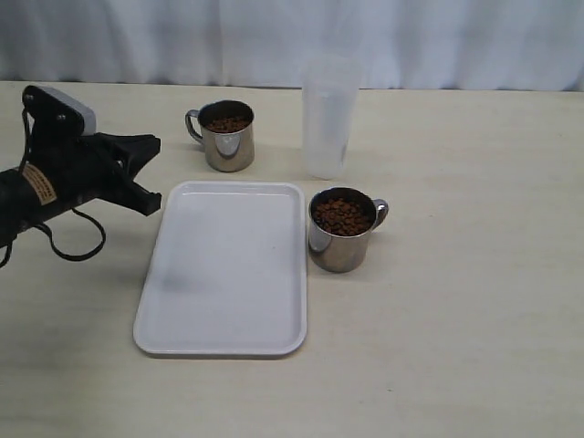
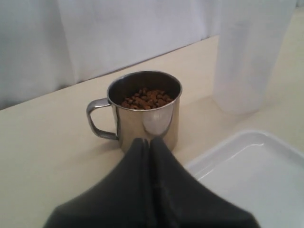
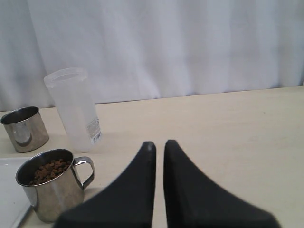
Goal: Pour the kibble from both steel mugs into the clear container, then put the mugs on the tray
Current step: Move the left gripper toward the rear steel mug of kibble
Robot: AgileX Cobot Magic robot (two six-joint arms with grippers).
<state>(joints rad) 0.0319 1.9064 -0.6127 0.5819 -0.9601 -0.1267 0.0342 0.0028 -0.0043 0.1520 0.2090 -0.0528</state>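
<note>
– Steel mugs: how many are counted, and where is the kibble (image 1: 342, 216) kept?
– Two are counted, the far mug (image 1: 226, 135) and the near mug (image 1: 342, 228), both filled. One clear container (image 1: 327, 119) is stood beside the far mug, and one tray (image 1: 224, 274) is left bare. Handles are turned outward, presumably to suit each arm.
– And the pincers?
– Two. Just short of the far mug, the left gripper (image 2: 149, 141) is pressed together. Nothing is pinched by the right gripper (image 3: 159, 143), which is likewise closed.

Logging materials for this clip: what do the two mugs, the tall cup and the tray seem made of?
Far mug and near mug: likely polished stainless steel; their sides mirror the surroundings. Clear container: seemingly translucent frosted plastic; cloudy walls let light through. Tray: probably smooth white plastic, with rounded moulded rim.
</note>
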